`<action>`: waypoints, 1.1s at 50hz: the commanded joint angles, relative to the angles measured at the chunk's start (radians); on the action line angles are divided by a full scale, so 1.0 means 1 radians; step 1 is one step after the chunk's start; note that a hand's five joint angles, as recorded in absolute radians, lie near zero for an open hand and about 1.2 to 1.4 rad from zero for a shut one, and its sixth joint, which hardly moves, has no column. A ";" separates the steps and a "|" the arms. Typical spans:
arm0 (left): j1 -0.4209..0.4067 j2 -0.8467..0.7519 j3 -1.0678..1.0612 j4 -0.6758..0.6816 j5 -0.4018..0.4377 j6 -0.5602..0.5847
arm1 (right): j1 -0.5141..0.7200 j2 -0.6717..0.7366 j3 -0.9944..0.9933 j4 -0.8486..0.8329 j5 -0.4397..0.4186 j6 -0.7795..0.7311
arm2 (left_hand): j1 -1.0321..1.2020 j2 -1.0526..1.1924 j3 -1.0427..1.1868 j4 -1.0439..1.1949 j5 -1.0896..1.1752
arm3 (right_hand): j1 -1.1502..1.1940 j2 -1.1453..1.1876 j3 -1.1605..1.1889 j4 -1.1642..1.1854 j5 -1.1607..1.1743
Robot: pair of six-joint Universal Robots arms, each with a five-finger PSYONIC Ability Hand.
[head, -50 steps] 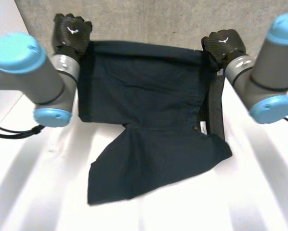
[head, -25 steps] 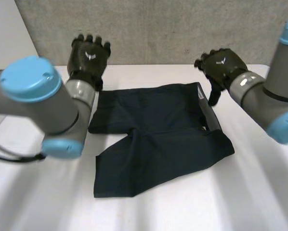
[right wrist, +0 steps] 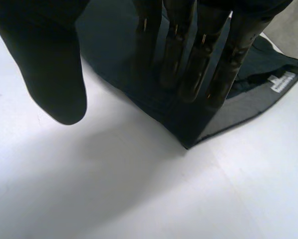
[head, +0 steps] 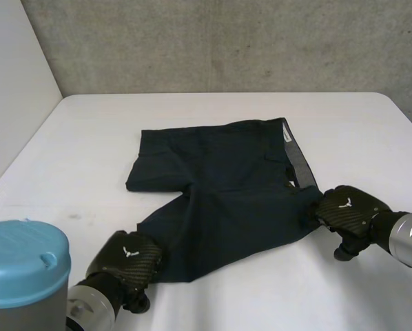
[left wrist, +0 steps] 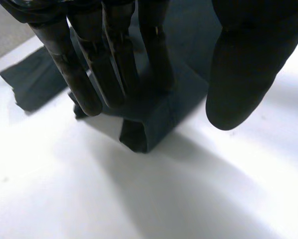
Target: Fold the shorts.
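Note:
The dark navy shorts [head: 227, 179] lie flat on the white table [head: 213, 107], with the waistband [head: 299, 162] toward the right. My left hand [head: 127, 261] rests at the near left leg corner; its straight fingers [left wrist: 119, 64] touch the cloth corner [left wrist: 154, 124] while the thumb [left wrist: 243, 74] hangs apart over bare table. At the near right corner is my right hand [head: 348, 210]. There its fingers [right wrist: 189, 55] stand straight on the shorts' edge [right wrist: 189, 124], and the thumb [right wrist: 49, 74] stays off the cloth. Neither hand pinches the fabric.
A grey concrete wall [head: 227, 41] rises behind the table's far edge, and a white wall [head: 13, 83] stands at the left. My left arm's blue cap [head: 23, 262] sits at the near left. Bare table surrounds the shorts.
Both hands let go of the shorts' far edge, opened above it, then came back to the near corners. The shorts have dropped flat on the table.

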 commanded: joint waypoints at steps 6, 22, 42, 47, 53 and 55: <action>0.035 -0.176 -0.010 0.199 -0.043 0.003 | 0.005 0.136 -0.042 -0.244 -0.044 0.132 | -0.262 -0.265 -0.263 -0.263 -0.260 | -0.059 -0.149 -0.148 -0.150 -0.142; 0.042 -0.285 0.087 0.312 -0.103 0.013 | 0.049 0.265 -0.159 -0.307 0.017 0.166 | -0.262 -0.265 -0.263 -0.263 -0.261 | -0.033 -0.122 -0.121 -0.124 -0.116; 0.042 -0.354 0.151 0.365 -0.100 0.016 | 0.110 0.366 -0.286 -0.328 0.080 0.168 | 0.298 0.295 0.297 0.297 0.300 | 0.820 0.730 0.731 0.729 0.737; 0.043 -0.344 0.154 0.365 -0.097 0.015 | 0.112 0.358 -0.291 -0.327 0.085 0.168 | 0.662 0.659 0.661 0.660 0.663 | 0.821 0.731 0.732 0.730 0.738; 0.051 -0.267 0.159 0.354 -0.095 0.018 | 0.113 0.310 -0.276 -0.304 0.096 0.168 | 0.663 0.659 0.661 0.661 0.664 | 0.821 0.731 0.732 0.730 0.738; 0.069 -0.192 0.150 0.339 -0.092 0.039 | 0.112 0.283 -0.269 -0.285 0.096 0.168 | 0.663 0.659 0.661 0.661 0.664 | 0.821 0.731 0.732 0.730 0.738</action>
